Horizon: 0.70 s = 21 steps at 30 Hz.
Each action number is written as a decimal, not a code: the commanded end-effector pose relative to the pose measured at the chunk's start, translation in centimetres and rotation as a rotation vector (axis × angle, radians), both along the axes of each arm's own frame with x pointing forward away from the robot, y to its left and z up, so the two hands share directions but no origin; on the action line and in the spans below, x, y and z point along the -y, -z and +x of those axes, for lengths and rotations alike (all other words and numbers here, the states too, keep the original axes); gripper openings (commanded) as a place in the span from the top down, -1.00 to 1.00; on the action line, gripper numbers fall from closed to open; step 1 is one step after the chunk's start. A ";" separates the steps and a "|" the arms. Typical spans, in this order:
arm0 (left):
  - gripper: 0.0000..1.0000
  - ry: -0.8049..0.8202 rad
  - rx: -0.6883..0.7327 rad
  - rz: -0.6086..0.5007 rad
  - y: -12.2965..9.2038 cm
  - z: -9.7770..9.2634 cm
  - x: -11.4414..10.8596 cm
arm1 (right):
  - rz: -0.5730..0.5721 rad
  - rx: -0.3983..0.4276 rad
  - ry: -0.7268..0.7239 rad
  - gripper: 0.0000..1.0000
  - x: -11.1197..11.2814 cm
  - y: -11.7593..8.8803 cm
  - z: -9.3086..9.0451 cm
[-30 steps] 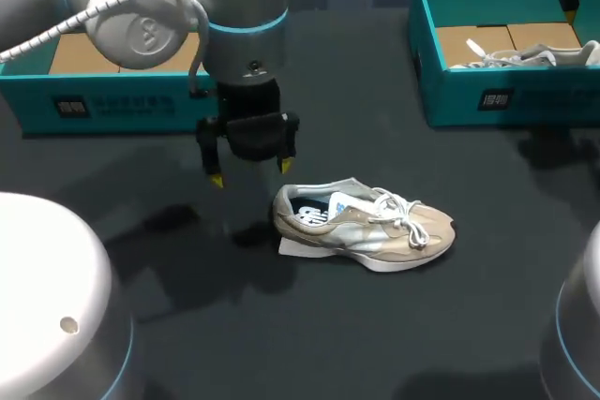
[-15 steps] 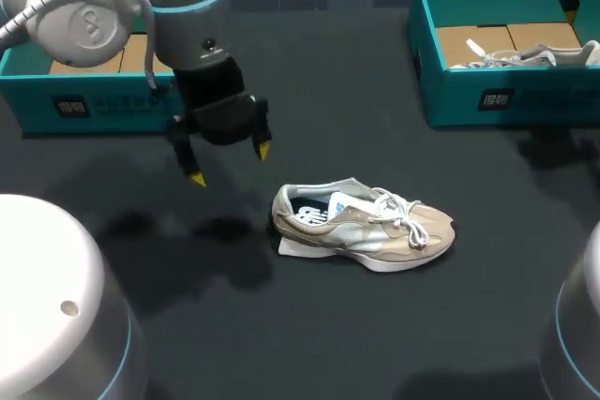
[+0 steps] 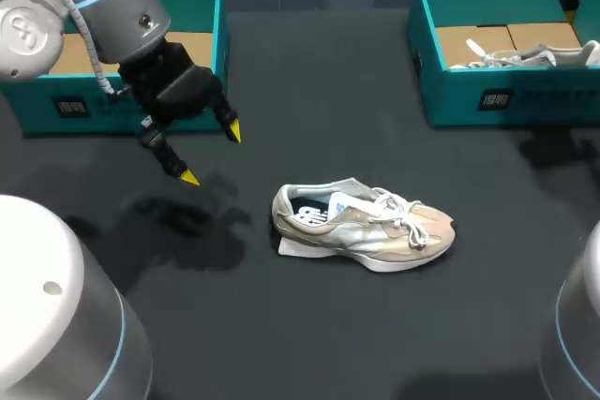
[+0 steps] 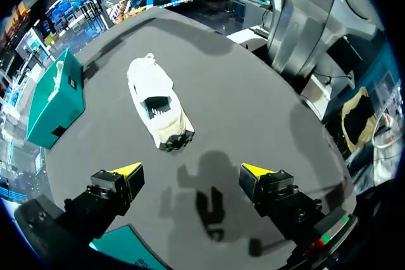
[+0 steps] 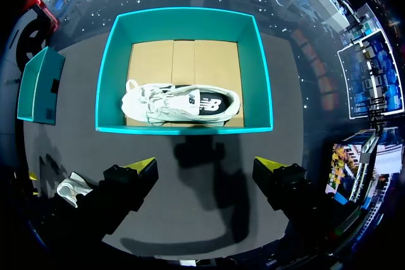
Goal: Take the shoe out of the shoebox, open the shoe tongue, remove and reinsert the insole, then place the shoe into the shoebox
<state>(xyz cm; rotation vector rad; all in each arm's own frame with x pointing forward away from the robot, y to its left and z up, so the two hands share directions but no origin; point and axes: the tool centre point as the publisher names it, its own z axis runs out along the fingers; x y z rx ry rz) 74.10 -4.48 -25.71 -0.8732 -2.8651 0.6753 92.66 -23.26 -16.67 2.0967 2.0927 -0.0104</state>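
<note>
Head view, starting at the left: the left box [image 3: 37, 100] stands at the counter's [image 3: 309, 325] far edge, well left of the shoe [image 3: 361, 222] and beyond it. Its cardboard floor shows, and its near wall faces the shoe's side of the counter.

The left tool [image 3: 211, 154] hangs between that box and the shoe, just in front of the box's near right corner. It is well apart from the shoe's heel, with its yellow fingertips [image 3: 189, 177] spread wide and gripping nothing. In the left wrist view, the same tool [image 4: 191, 170] points at the shoe [image 4: 158, 102], with a stretch of dark counter between them.

The shoe stands upright mid-counter, heel toward the left tool and toe toward the right. Its laces are loose and its dark lining is in sight. A flat white piece [image 3: 292, 248] pokes out under the heel. Dark counter surrounds the shoe on all sides, and no box edge is near it.

The right box [image 3: 544, 100] sits beyond and to the right of the shoe, with a boxed shoe [image 3: 534, 53] lying inside. In the right wrist view, the right tool [image 5: 209, 165] hovers above this box's near wall [image 5: 183, 129]. Its fingers are wide apart and touch nothing, and it is far from the counter shoe.
</note>
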 end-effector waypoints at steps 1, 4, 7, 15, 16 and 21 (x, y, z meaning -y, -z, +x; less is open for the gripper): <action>-1.00 -0.379 -0.120 -0.183 1.6 -0.2 -0.8 | 0.001 0.000 0.000 -1.00 0.0 0.0 0.0; -1.00 -0.426 -0.207 -0.258 2.7 -0.9 -1.7 | 0.001 0.000 0.000 -1.00 0.0 0.0 0.0; -1.00 -0.479 -0.275 -0.319 3.7 -1.1 -2.4 | 0.001 0.000 0.000 -1.00 0.0 0.0 0.0; -1.00 -0.547 -0.363 -0.399 5.2 -0.8 -3.2 | 0.001 0.000 0.000 -1.00 0.0 0.0 0.0; -1.00 -0.559 -0.382 -0.421 5.3 -0.7 -3.4 | 0.001 0.000 0.000 -1.00 0.0 0.0 0.0; -1.00 -0.567 -0.508 -0.544 6.4 -0.4 -4.5 | 0.001 0.000 0.000 -1.00 0.0 0.0 0.0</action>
